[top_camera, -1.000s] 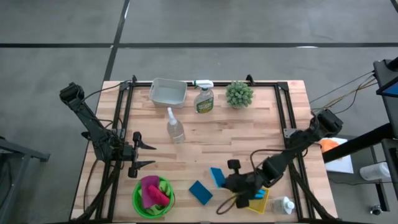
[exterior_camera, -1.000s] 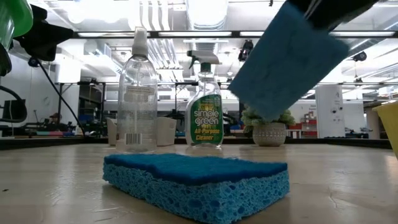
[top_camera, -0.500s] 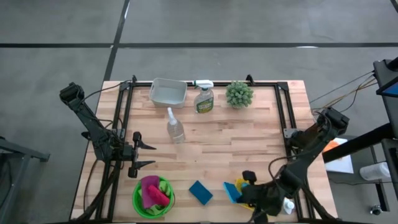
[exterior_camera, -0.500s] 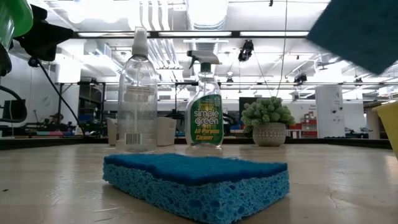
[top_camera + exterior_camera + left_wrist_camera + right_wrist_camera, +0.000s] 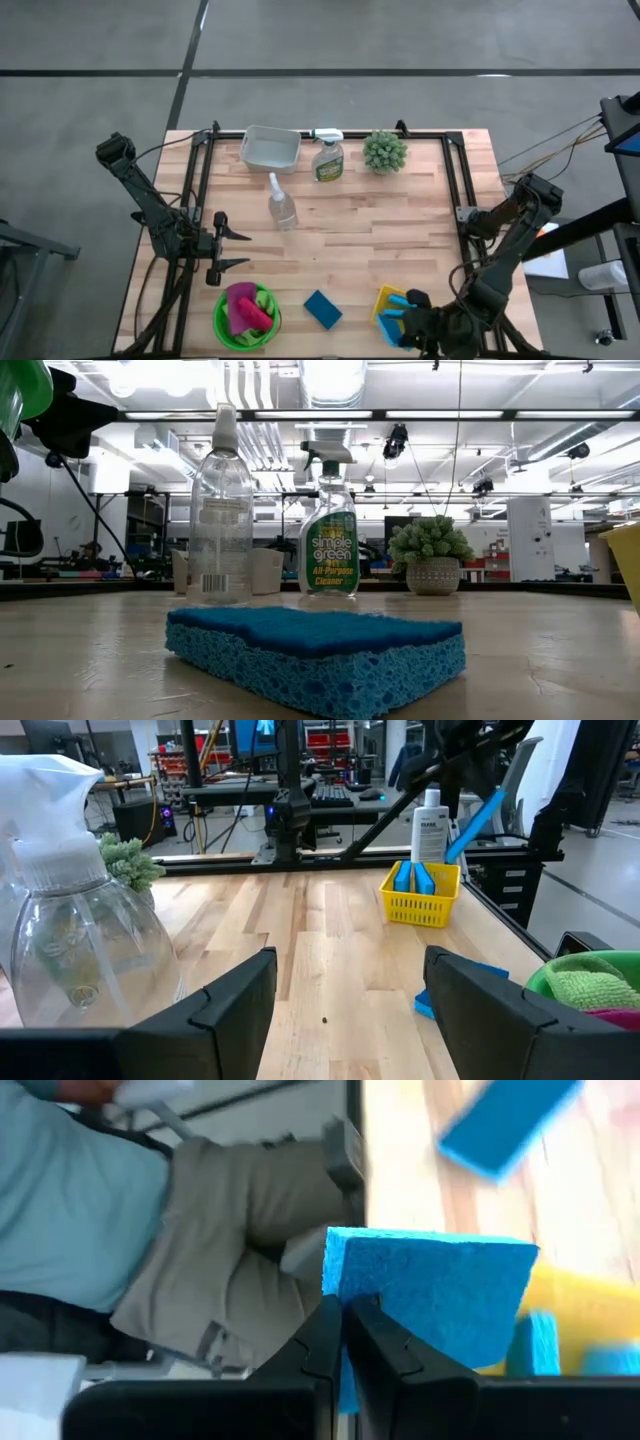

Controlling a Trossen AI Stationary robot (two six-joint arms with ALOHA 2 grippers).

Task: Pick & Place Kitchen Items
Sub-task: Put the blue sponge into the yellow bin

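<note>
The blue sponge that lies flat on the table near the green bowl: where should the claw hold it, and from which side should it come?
Come from straight above. The sponge lies flat, a low slab with open table all around, turned at an angle to the table edge. Close the claw across its two long sides, near the middle, with the wrist turned to match that angle. The foam is soft, so a light squeeze should probably hold.

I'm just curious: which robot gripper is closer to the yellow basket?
The right gripper, holding a blue sponge just above the yellow basket. The left gripper waits across the table.
</note>
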